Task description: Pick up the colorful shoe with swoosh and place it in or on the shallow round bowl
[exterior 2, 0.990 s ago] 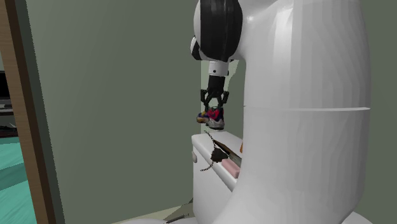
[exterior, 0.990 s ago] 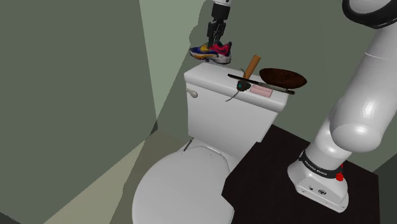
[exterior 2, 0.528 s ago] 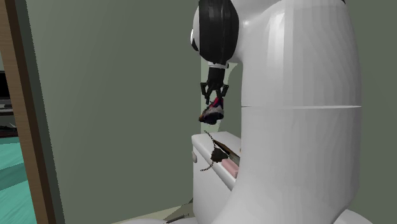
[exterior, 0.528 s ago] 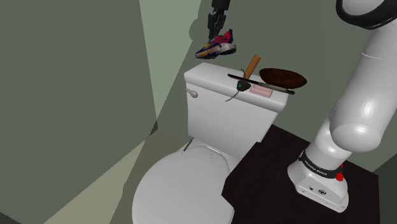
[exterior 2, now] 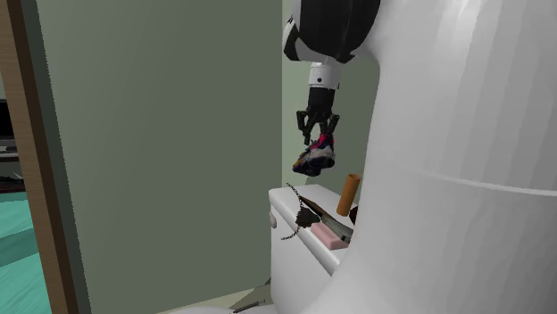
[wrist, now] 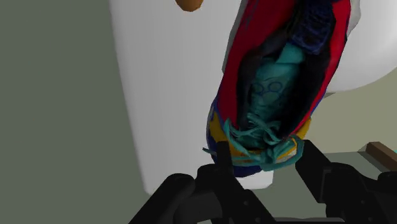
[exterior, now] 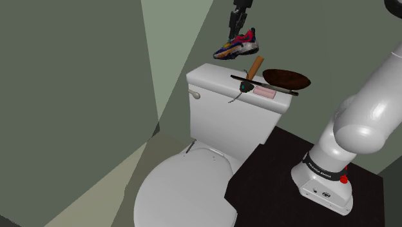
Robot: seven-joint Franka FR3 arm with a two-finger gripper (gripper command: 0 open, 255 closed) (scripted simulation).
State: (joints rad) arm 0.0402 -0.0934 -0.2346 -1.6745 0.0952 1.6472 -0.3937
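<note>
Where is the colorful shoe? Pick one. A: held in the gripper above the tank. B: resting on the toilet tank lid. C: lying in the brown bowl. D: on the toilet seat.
A: the shoe hangs tilted in the shut gripper, clear of the tank lid and apart from the bowl.

Smooth white toilet tank (exterior: 225, 113), matt dark bowl (exterior: 288, 78)

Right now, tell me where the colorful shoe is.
In the shoulder view the shoe hangs tilted in the tool, in the air above the toilet tank lid, up and left of the dark bowl.
</note>
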